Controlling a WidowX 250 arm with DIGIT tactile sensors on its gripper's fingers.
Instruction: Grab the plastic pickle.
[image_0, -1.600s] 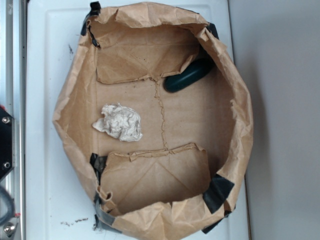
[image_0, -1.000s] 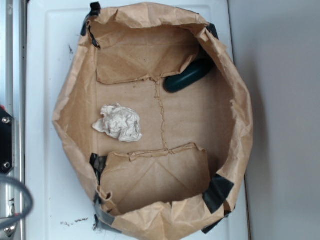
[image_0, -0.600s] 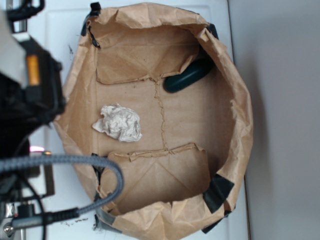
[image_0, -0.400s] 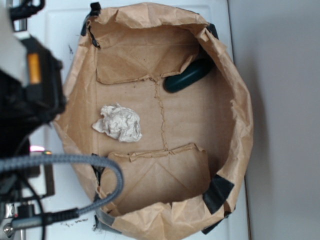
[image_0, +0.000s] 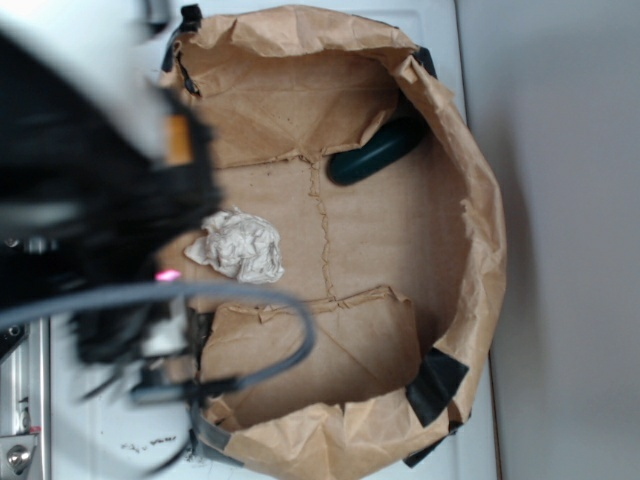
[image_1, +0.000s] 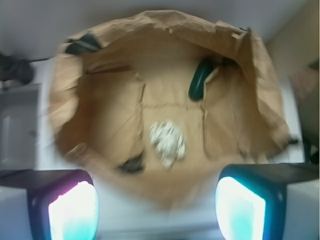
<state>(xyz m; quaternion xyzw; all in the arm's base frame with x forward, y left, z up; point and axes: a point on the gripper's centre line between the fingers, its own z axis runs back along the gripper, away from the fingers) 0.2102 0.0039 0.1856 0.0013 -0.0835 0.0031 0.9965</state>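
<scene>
Plastic pickle (image_0: 375, 152), smooth, dark green and sausage-shaped, lies tucked against a folded flap on the floor of the crumpled brown paper bag (image_0: 470, 260), well apart from the crumpled white paper wad (image_0: 238, 245). It looks light, stiff and rather slippery; pinching it across its middle seems safest. The hand (image_1: 156, 207) hovers above the bag's rim, pads (image_1: 240, 205) spread wide, holding and touching nothing, though the wrist view is blurred.
</scene>
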